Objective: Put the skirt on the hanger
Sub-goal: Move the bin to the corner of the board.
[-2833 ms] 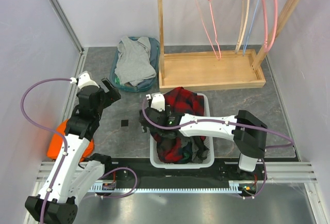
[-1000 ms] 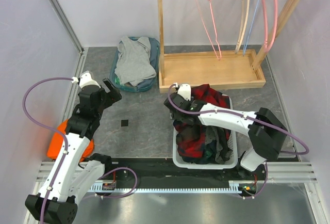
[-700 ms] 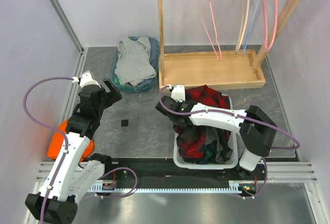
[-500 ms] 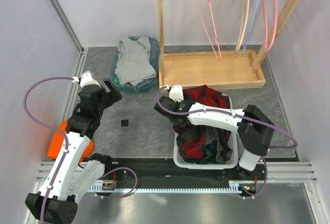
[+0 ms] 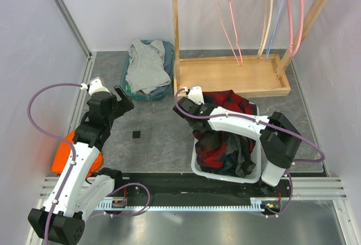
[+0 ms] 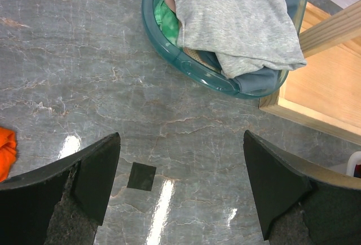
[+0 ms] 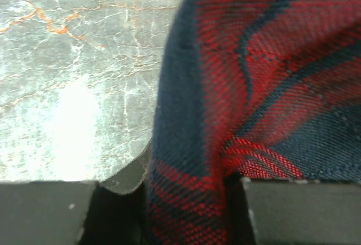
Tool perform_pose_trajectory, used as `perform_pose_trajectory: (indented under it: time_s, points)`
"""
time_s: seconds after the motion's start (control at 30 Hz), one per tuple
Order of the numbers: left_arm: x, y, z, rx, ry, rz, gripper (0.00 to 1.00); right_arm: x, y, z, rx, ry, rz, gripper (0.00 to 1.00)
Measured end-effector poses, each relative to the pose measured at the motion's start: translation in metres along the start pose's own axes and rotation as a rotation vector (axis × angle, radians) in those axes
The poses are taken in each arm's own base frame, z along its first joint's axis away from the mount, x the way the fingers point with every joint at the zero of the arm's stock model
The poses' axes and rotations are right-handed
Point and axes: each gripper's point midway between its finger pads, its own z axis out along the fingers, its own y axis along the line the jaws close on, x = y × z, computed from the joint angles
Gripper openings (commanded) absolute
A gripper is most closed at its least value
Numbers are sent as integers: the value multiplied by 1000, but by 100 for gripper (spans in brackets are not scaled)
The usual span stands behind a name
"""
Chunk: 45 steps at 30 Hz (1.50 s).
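Observation:
The skirt [image 5: 223,140] is red and dark-blue plaid cloth heaped in a white basket [image 5: 198,169] right of centre. My right gripper [image 5: 189,105] sits at the basket's far left corner, shut on a fold of the skirt [image 7: 254,87]. In the right wrist view the plaid cloth fills the gap between the jaws of the right gripper [image 7: 186,211]. A pink hanger [image 5: 228,22] and several other hangers [image 5: 282,13] hang from the wooden rack at the back. My left gripper [image 5: 117,101] hovers open over bare floor, with nothing between the fingers [image 6: 96,177] in the left wrist view.
A teal tub [image 5: 128,84] holding a grey shirt [image 6: 225,25] stands at the back left, beside the rack's wooden base tray [image 5: 231,75]. An orange cloth [image 5: 76,154] lies at the left edge. A small black square [image 6: 141,176] marks the floor.
My right gripper has closed on the plaid cloth at the basket's left corner and moved toward the back and right. The basket has slid to the right. The left arm has not moved.

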Motion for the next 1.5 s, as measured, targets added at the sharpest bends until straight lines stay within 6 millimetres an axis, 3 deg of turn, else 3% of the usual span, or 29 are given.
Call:
perform_pose_trajectory:
  time_s: [0.57, 1.07, 1.3, 1.5]
  points:
    - [1, 0, 1, 1, 4, 1, 95, -5, 1, 0, 36, -17, -198, 0]
    - [2, 0, 2, -1, 8, 2, 95, -5, 23, -10, 31, -14, -321, 0]
    - [4, 0, 4, -2, 19, 5, 95, -13, 62, -4, -44, -62, -354, 0]
    - [2, -1, 1, 4, 9, 2, 95, -10, 52, 8, -76, -84, -287, 0]
